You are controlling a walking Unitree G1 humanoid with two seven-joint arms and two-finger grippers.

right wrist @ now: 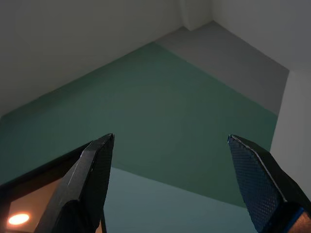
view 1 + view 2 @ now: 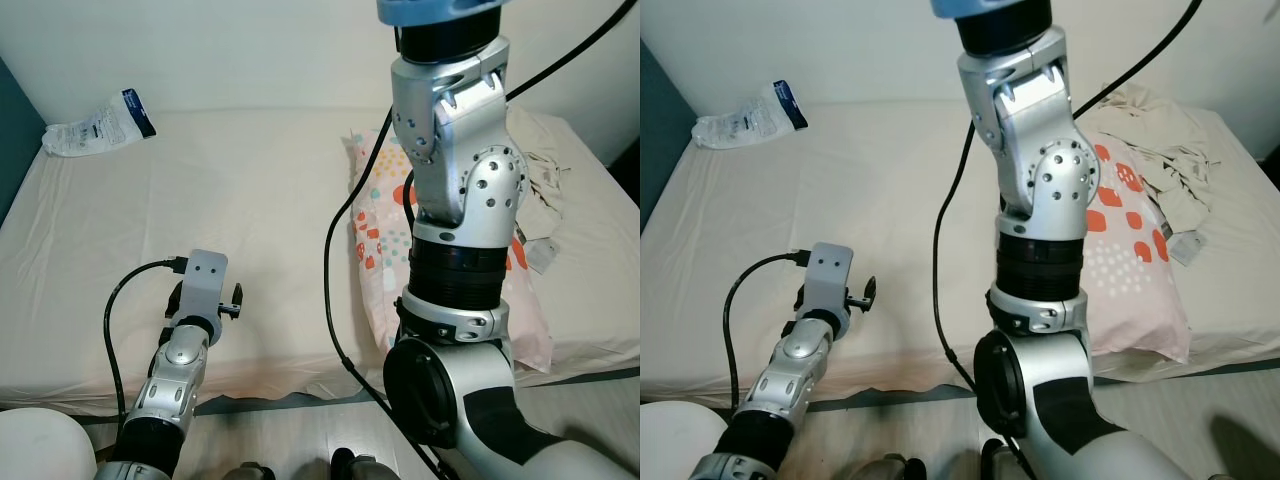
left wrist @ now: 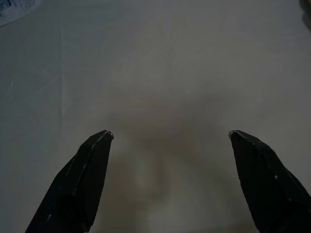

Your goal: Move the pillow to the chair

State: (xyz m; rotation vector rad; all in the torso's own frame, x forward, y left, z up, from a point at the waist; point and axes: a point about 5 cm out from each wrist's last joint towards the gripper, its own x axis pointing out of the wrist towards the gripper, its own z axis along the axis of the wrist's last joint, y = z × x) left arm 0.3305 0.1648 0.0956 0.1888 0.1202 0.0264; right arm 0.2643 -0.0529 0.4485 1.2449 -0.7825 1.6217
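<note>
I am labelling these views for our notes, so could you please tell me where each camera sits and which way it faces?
Left eye view: on the head, looking down at the bed and pillow; both silver arms show.
Right eye view: beside it, same scene; shares the pillow and plastic packet.
Left wrist view: on the left wrist, facing the sheet; left gripper open.
Right wrist view: on the raised right wrist, facing the green ceiling; right gripper open.
</note>
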